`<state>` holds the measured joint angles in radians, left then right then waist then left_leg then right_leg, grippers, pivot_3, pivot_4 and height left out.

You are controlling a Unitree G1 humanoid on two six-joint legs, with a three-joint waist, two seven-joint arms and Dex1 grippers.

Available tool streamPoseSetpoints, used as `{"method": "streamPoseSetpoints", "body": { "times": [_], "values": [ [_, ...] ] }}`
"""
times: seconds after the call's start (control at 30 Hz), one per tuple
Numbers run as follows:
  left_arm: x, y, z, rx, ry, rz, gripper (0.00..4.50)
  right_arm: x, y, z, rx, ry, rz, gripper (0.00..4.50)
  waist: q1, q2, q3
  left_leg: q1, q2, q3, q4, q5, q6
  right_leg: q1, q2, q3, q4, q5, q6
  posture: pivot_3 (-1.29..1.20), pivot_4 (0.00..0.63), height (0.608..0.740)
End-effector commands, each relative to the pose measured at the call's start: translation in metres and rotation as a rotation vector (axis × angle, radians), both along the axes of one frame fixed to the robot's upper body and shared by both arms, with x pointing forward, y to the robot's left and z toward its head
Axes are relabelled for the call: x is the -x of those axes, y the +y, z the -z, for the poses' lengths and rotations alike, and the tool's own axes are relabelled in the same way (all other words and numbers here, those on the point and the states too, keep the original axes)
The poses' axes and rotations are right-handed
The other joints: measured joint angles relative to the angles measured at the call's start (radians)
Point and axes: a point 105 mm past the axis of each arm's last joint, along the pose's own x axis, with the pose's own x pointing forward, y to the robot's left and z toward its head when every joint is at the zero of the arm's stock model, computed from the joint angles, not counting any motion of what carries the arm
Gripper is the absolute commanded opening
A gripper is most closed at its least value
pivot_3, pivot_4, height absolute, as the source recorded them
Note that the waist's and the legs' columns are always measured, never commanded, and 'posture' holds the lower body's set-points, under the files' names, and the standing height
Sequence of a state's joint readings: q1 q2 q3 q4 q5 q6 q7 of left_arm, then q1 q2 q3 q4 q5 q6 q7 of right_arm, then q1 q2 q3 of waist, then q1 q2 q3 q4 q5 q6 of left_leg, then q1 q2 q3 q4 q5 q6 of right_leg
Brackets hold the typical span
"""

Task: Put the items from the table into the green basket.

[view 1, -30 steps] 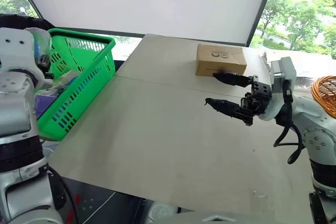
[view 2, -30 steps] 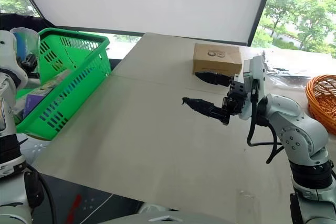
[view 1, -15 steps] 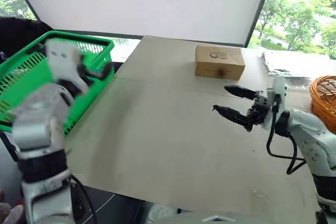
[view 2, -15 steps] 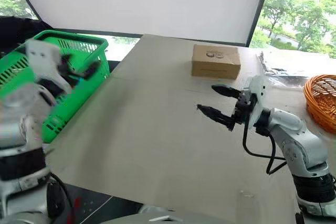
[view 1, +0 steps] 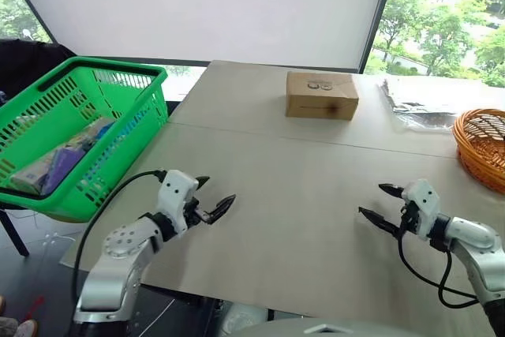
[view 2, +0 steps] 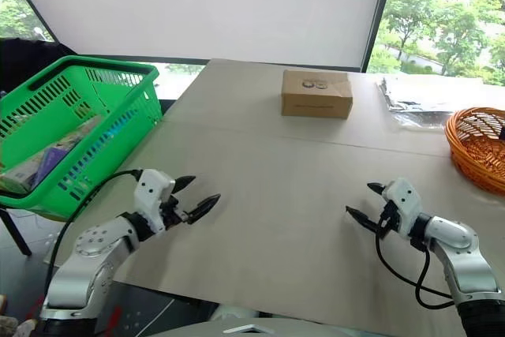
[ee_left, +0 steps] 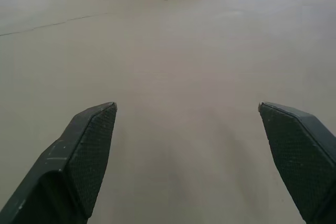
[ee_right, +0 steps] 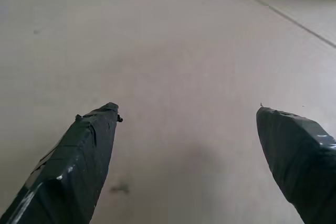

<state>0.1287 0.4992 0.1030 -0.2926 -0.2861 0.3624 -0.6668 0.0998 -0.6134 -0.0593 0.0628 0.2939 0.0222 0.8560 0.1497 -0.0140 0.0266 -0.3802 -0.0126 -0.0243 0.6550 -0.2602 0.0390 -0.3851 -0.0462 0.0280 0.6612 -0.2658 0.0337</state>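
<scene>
Left eye view: green basket (view 1: 118, 128) sits off the table's left edge, tilted, w/ thick rim & slotted sides. Inside it, low against the near wall, lies the purple tissue pack (view 1: 57, 171); a pale, partly white item lies beside it – can't tell if that's the bottle. The table (view 1: 300, 219) is a beige-grey top w/ a straight seam running across it.

Left gripper (view 1: 207, 199) hangs low over the near-left part of the table, fingers spread wide, nothing between them. It points toward table centre, just right of the basket. Left wrist view confirms – two black fingertips (ee_left: 92, 145) far apart, bare tabletop between them, seam line beyond.

Right gripper (view 1: 380, 203) hangs low over the near-right part of the table, also spread wide & empty, pointing left toward the centre. Right wrist view: both fingertips (ee_right: 89, 156) well apart over bare table surface.

Far side of table past the seam: brown cardboard box (view 1: 322, 95), lying flat, well apart from both grippers. To its right, a clear plastic bag (view 1: 418, 100) near the far-right edge. Round orange wicker basket (view 1: 483, 144) at the right edge, near the right arm but not touching it.
</scene>
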Motion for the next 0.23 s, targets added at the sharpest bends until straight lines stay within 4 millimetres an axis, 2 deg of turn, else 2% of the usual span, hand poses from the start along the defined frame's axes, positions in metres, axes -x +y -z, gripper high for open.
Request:
{"method": "streamPoseSetpoints", "body": {
  "times": [0.03, 0.23],
  "values": [
    [-0.0083, -0.0074, -0.0093, -0.015, -0.073, 0.029, 4.45, -0.0059, -0.0058, -0.0245, -0.021, -0.109, 0.030, 4.50, -0.005, 0.001, -0.001, 0.000, 0.000, 0.000, 0.001, 0.000, 0.000, 0.000, 0.001, 0.000, 0.000, 0.000, 0.000, 0.16, 0.000, 0.740],
    [-0.0128, -0.0060, -0.0046, -0.048, -0.083, 0.052, 4.45, -0.0014, 0.0009, -0.0333, -0.037, -0.122, 0.043, 4.50, -0.025, 0.002, -0.001, 0.000, 0.001, -0.001, 0.001, 0.000, 0.000, 0.000, 0.004, 0.001, 0.000, 0.000, 0.000, 0.13, 0.000, 0.740]
  ]
}}
